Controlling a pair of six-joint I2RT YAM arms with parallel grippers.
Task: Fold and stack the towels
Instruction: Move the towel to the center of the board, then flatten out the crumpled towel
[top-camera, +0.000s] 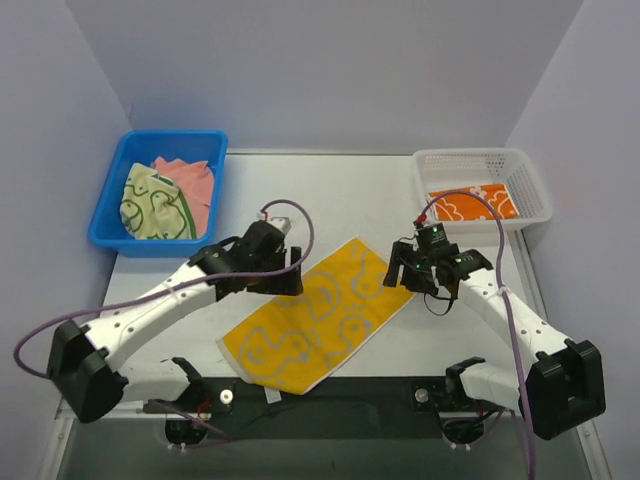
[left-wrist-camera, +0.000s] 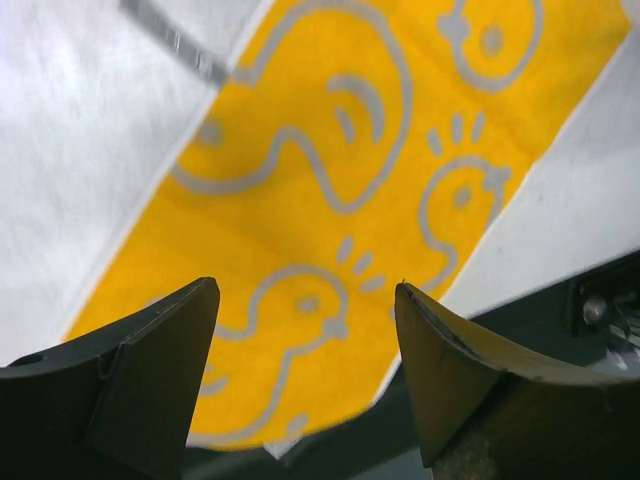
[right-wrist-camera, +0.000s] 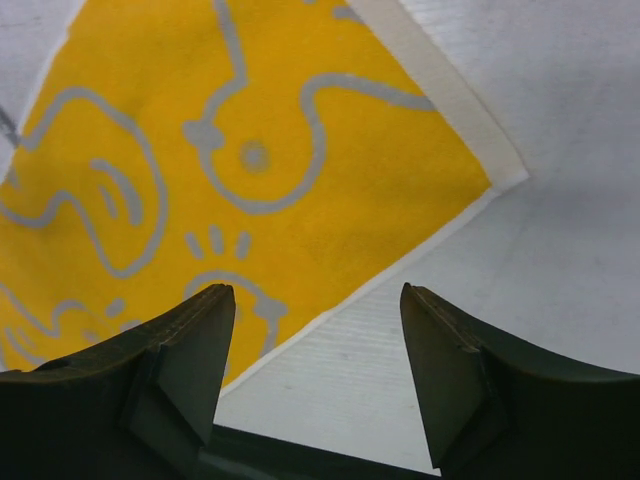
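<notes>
Lying flat and slantwise across the middle of the table (top-camera: 330, 185), the yellow duck-print towel (top-camera: 320, 315) is seen with its length running from near-left to far-right and its near corner at the table's near edge. The left arm is stretched from its base at the near left toward the centre, and the left gripper (top-camera: 285, 270) is held over the towel's far-left long edge. In its wrist view the fingers are spread wide, with nothing between them and the duck print below. The right arm is bent in from the near right, and the right gripper (top-camera: 410, 272) is poised at the towel's far-right corner, its fingers likewise parted and nothing gripped. In the blue bin (top-camera: 110, 215) at the far left, the pale green towel (top-camera: 150, 205) and the salmon-pink towel (top-camera: 195, 185) are heaped together, touching. In the white basket (top-camera: 535, 190) at the far right, the orange towel (top-camera: 470, 203) is laid flat.
</notes>
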